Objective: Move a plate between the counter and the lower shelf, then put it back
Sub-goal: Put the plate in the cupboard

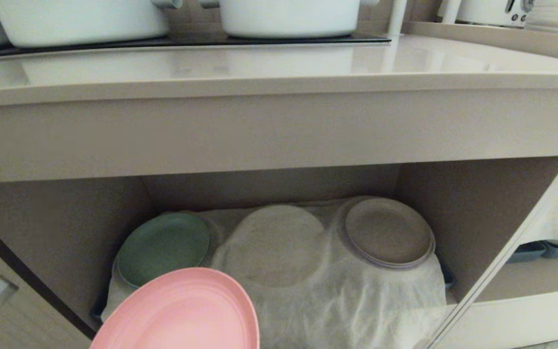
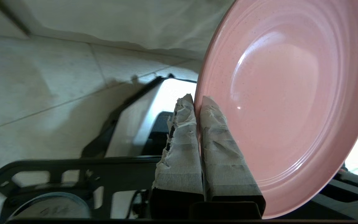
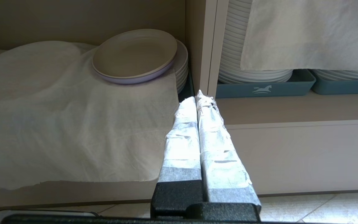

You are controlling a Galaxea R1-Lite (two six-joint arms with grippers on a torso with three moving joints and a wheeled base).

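Gripping the plate (image 2: 287, 102) by its rim, the left hand (image 2: 197, 102) has its two tape-wrapped fingers pinched tight; the plate is round, glossy pink, ringed with shallow ridges, and hangs in front of the lower shelf (image 1: 66, 232), low at its left side. Inside, a thin white gauzy cloth (image 1: 337, 295) covers three stacks: a green plate (image 1: 162, 247) tops the left, a grey-brown plate (image 1: 388, 232) the right, the middle is covered. Three white pots (image 1: 80, 19) stand on a black panel on the glossy beige counter (image 1: 279, 68). The right hand (image 3: 197, 98) hangs pressed shut, empty, before the cabinet's divider (image 3: 205, 46)
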